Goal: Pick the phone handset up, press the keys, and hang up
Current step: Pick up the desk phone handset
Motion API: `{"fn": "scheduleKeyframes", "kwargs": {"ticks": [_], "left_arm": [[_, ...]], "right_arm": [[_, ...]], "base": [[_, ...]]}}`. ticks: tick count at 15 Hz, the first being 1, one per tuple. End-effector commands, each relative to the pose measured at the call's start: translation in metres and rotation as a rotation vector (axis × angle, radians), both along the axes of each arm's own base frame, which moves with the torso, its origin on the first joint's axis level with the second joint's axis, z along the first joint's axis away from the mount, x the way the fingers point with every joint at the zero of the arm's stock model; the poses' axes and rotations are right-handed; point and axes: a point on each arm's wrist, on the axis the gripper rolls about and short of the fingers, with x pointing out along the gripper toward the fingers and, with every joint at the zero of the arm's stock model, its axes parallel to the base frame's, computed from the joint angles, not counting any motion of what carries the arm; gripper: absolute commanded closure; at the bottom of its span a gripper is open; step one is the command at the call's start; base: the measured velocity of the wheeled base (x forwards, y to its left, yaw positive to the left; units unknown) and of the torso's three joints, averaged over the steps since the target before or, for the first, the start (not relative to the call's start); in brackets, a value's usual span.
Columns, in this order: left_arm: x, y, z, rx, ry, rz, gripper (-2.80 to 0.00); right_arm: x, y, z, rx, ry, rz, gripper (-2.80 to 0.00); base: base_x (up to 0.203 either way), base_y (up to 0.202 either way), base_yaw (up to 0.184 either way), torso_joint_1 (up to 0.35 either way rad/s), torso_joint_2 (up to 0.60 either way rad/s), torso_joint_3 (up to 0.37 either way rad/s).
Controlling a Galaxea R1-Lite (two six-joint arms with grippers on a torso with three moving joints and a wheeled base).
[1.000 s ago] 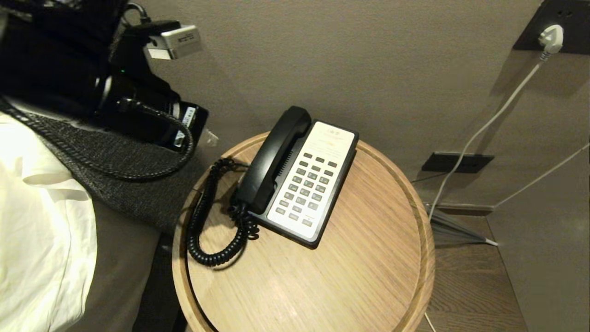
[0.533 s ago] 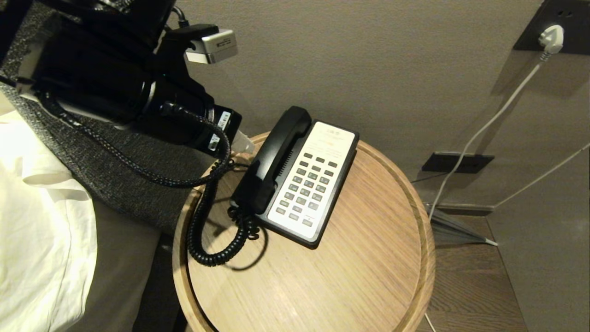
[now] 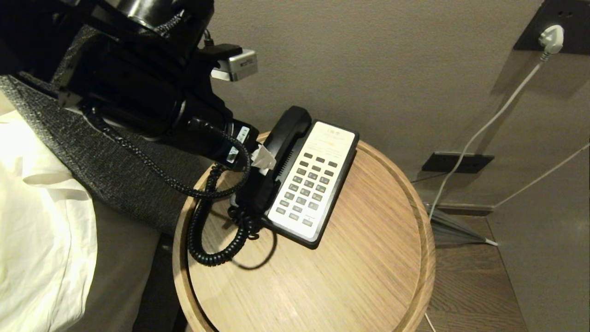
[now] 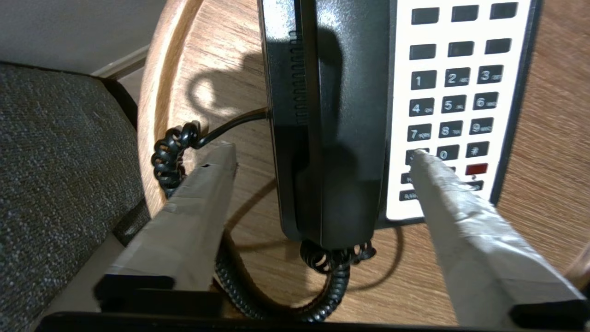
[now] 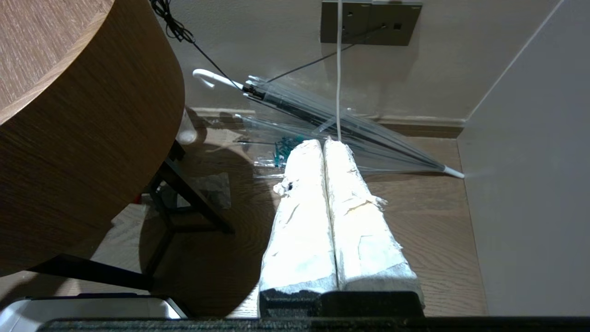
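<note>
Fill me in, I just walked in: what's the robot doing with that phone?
The left gripper hangs open over the phone handset, one finger on each side, not gripping it yet. The handset lies in its cradle on the phone base, on the round wooden table. The right gripper is shut, parked low beside the table.

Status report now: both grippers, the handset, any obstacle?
Left gripper open, fingers astride the phone handset. Handset on phone base, not gripped. Right gripper shut, low beside table. Coiled cord lies near.
</note>
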Motion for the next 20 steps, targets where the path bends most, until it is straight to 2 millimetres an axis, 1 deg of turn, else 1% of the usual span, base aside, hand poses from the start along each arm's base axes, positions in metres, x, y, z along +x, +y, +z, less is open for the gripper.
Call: {"fn": "scheduleKeyframes", "kwargs": {"ticks": [1, 7, 17, 20], "left_arm": [[0.002, -0.005, -0.005, 0.028, 0.002, -0.003, -2.8], [0.009, -0.012, -0.013, 0.066, 0.007, 0.004, -2.8], [0.012, -0.018, -0.018, 0.079, 0.016, -0.004, -2.8], [0.012, -0.02, -0.02, 0.123, -0.011, 0.023, -2.8]], "right_arm": [[0.002, 0.0, -0.006, 0.0, 0.02, 0.001, 0.0], [0.002, 0.0, -0.006, 0.0, 0.02, 0.001, 0.0], [0.002, 0.0, -0.006, 0.0, 0.02, 0.001, 0.0], [0.002, 0.0, -0.006, 0.0, 0.02, 0.0, 0.0]], "base": [[0.0, 0.0, 0.0, 0.0, 0.0, 0.0], [0.0, 0.0, 0.0, 0.0, 0.0, 0.0], [0.0, 0.0, 0.0, 0.0, 0.0, 0.0], [0.0, 0.0, 0.0, 0.0, 0.0, 0.0]]}}
